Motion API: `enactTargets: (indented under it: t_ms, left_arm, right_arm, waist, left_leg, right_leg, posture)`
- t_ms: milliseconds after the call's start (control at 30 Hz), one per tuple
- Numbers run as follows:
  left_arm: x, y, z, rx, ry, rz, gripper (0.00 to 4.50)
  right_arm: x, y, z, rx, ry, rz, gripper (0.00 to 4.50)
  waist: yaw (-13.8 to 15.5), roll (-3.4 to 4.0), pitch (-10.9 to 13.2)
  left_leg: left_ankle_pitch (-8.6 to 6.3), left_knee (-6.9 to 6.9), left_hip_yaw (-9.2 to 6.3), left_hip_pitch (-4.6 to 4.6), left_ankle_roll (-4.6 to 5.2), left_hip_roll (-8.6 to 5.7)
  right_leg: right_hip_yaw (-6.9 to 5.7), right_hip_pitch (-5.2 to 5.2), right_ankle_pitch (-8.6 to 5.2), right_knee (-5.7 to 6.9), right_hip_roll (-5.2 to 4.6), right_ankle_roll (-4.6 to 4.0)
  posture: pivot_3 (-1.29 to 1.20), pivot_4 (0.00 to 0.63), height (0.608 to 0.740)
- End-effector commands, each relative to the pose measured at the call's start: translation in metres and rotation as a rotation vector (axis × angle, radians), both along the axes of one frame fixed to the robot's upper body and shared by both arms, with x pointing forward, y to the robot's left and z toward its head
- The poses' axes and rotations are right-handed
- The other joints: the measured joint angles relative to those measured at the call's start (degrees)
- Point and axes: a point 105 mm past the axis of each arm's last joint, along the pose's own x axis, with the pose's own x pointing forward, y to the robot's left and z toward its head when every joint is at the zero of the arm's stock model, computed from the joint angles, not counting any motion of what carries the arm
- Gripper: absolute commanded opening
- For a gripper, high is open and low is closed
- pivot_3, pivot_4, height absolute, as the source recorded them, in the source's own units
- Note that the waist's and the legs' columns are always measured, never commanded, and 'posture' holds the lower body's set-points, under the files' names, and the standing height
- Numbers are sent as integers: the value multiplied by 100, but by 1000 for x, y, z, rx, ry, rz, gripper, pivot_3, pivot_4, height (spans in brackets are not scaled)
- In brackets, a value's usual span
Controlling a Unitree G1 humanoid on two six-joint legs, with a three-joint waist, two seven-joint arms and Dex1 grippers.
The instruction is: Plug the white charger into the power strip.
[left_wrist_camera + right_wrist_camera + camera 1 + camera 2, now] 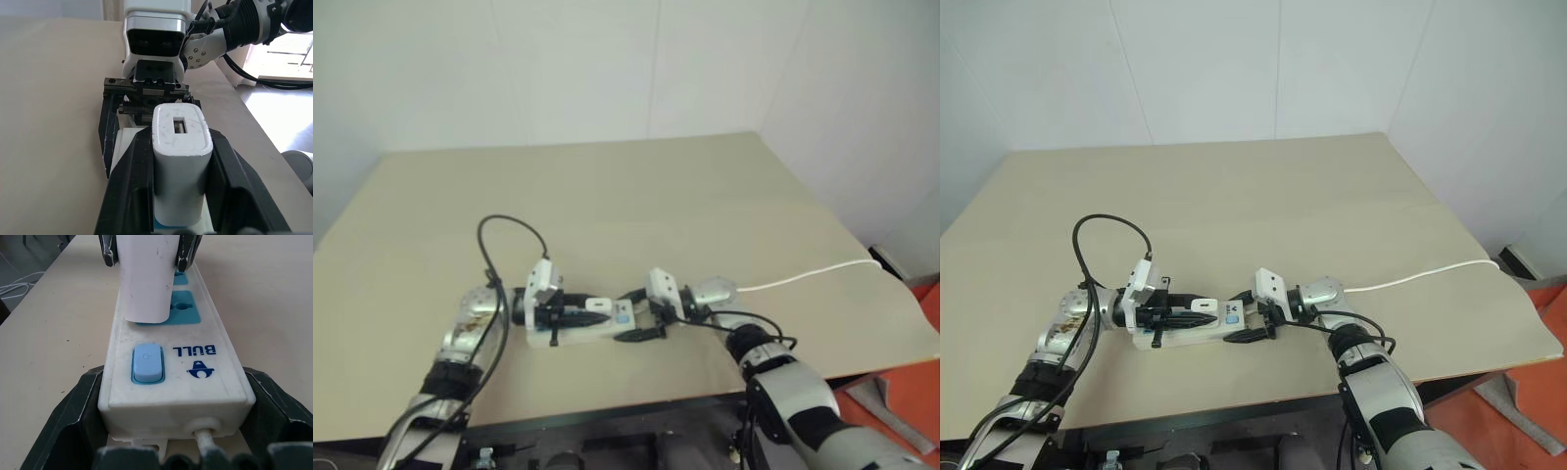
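You had the left tool [1197,311] clenched on the white charger [179,161], one black finger [132,191] pressed to each of its flat sides, and the block sat between them with its slotted end face turned up toward the wrist camera. The charger stood on top of the power strip [171,367], its lower end meeting the light-blue socket face [183,308] next to the switch; whether its pins were fully seated in that socket could not be told.

Your right tool [641,313] faced the left one head-on from the opposite end of the strip. Its two fingers [73,416] bracketed the cord end of the strip, one on each long side and close against the white casing, so it gripped the strip there. Just ahead of that tool lay the light-blue rocker switch [147,363] and a blue printed logo [198,360], then the charger, then a further socket face beyond it, partly hidden by the left tool's fingers.

The strip lay flat on the tan table [636,186], lengthwise between the two tools. Its thin white cord [813,272] left the end held by the right tool and ran behind that tool across the table to the table's right edge.
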Motion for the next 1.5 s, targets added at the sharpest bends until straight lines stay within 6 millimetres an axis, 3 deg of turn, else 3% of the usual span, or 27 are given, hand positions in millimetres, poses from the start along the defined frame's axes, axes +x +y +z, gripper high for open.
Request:
enactTargets:
  t_ms: [33, 200, 833, 1133, 1200, 1233, 1267, 1333, 1500]
  left_arm:
    - [-1, 11, -23, 78, 55, 38, 1003]
    - [1, 14, -33, 92, 52, 61, 1003]
    - [-9, 22, -60, 121, 121, 131, 1003]
    - [-12, 24, -61, 140, 146, 130, 1003]
    - [-12, 24, -60, 139, 135, 119, 1765]
    - [-13, 24, -59, 137, 126, 112, 1788]
    - [-12, 23, -59, 134, 117, 109, 2207]
    - [-12, 23, -57, 129, 106, 105, 2579]
    - [-8, 19, -48, 106, 70, 103, 4212]
  right_arm:
    - [-2, 1, -1, -4, 8, 5, 3400]
    - [-2, 0, -2, -7, 8, 4, 3400]
    - [-2, 0, -1, -11, 8, 10, 3400]
    - [-2, 1, -1, -8, 8, 11, 3400]
    - [-2, 1, -1, -7, 8, 11, 3400]
    - [-2, 2, -1, -6, 8, 11, 3400]
    - [-2, 2, -1, -6, 8, 11, 3400]
    - [-2, 2, -1, -5, 8, 11, 3400]
    - [-2, 3, -1, -4, 9, 12, 3400]
  waist:
    - [-1, 0, 0]
    - [2, 0, 0]
    - [8, 28, -33]
    - [9, 33, -41]
    - [9, 33, -41]
    - [3, 42, -46]
    - [8, 59, -56]
    - [8, 68, -61]
    - [8, 70, -63]
  left_leg:
    - [0, 0, 0, 5, 0, 0]
    - [-1, -23, 2, 66, 2, 1]
    - [-3, -27, 1, 73, 3, 1]
    - [-3, -29, 1, 74, 4, 1]
    - [-3, -31, 1, 74, 4, 1]
    - [-3, -31, 2, 74, 4, 1]
    - [-4, -33, 2, 74, 6, 1]
    - [-5, -33, 3, 74, 7, 1]
    - [-5, -33, 3, 73, 7, 1]
  right_leg:
    - [0, 7, -7, -1, 0, 11]
    - [0, 65, -23, -23, 0, 36]
    - [0, 75, -24, -31, 0, 38]
    - [0, 76, -24, -37, 0, 39]
    - [0, 76, -24, -38, 0, 39]
    - [0, 76, -24, -38, 0, 39]
    - [2, 76, -25, -41, 2, 40]
    - [2, 76, -26, -43, 2, 41]
    - [2, 75, -26, -44, 2, 42]
  posture:
    - [0, 150, 740]
    - [0, 150, 740]
    - [0, 150, 740]
    - [0, 150, 740]
    - [0, 150, 740]
    - [0, 150, 740]
    - [0, 150, 740]
    - [0, 150, 740]
    - [0, 150, 740]
